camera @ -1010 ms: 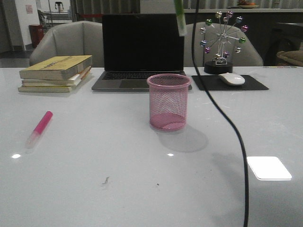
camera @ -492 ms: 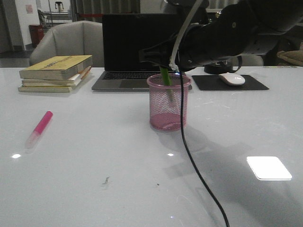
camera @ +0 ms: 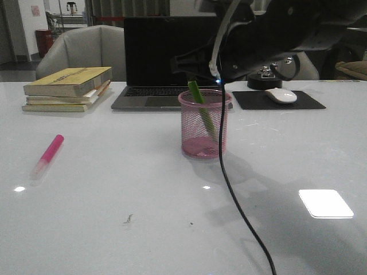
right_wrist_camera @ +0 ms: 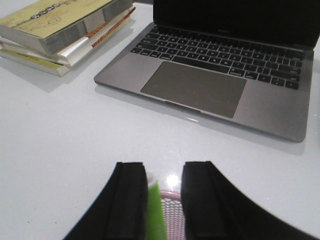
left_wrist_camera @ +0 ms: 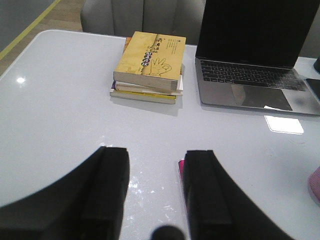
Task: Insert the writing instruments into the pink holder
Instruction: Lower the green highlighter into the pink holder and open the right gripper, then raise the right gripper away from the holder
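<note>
Pink mesh pen cup (camera: 205, 124) stands upright at table centre, just in front of the laptop (camera: 172, 63). Lime green highlighter (camera: 202, 112) is inside it, tilted, top end poking over the rim toward 11 o'clock, lower end down toward the cup's base at 5 o'clock.

R gripper (right_wrist_camera: 164, 187) hangs directly above the cup rim; in the right wrist view its fingers (right_wrist_camera: 131, 192) are spread, the green marker lying against the inner face of one finger w/ a gap to the other, so jaws look released, not pinching. R arm (camera: 275, 34) fills the upper right of the front view, a black cable (camera: 241, 212) trailing from it across the table.

Magenta highlighter (camera: 48, 154) lies flat on the table at 9 o'clock from the cup, well apart. L gripper (left_wrist_camera: 155, 192) hovers over it, jaws apart, nothing between them; a sliver of the pink marker shows by one finger.

Stack of books (camera: 69, 87) at 10 o'clock, beside the laptop. Mouse (camera: 280, 95) on mousepad (camera: 304, 102) at 2 o'clock.
</note>
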`<state>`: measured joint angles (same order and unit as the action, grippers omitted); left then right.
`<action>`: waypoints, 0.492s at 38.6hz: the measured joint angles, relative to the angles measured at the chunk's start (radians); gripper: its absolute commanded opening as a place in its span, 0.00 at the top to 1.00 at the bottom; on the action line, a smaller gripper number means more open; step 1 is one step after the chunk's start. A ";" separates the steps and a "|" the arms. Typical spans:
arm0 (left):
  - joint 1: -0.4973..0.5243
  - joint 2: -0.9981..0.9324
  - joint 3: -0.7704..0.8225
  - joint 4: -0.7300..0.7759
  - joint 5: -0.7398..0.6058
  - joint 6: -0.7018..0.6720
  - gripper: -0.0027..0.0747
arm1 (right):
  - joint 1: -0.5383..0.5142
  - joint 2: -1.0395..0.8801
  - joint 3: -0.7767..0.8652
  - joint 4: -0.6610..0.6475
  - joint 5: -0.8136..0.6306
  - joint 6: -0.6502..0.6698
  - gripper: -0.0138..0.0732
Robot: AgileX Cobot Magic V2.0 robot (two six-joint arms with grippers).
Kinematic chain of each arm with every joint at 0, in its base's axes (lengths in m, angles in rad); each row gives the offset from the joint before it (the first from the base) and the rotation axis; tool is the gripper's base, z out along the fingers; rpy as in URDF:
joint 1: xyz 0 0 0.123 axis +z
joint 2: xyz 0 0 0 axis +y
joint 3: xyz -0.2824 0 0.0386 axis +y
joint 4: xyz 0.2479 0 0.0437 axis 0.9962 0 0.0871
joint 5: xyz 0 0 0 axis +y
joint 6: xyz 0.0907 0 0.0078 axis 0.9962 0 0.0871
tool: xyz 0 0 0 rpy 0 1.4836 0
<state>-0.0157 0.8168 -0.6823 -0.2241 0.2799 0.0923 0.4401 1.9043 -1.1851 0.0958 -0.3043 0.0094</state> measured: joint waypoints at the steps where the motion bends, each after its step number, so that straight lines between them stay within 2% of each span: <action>1: 0.000 0.000 0.000 0.000 0.000 0.000 0.53 | -0.002 -0.019 -0.002 0.000 0.020 -0.009 0.47; 12: 0.000 0.000 0.000 0.017 0.000 0.000 0.53 | -0.120 -0.299 -0.013 -0.004 0.378 -0.036 0.47; 19: 0.000 0.000 0.000 0.034 0.000 0.000 0.53 | -0.299 -0.548 -0.013 -0.051 0.657 -0.038 0.47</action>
<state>-0.0157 0.8168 -0.6823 -0.1900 0.2799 0.0923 0.1416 1.3561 -1.1986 0.0452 0.3527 -0.0285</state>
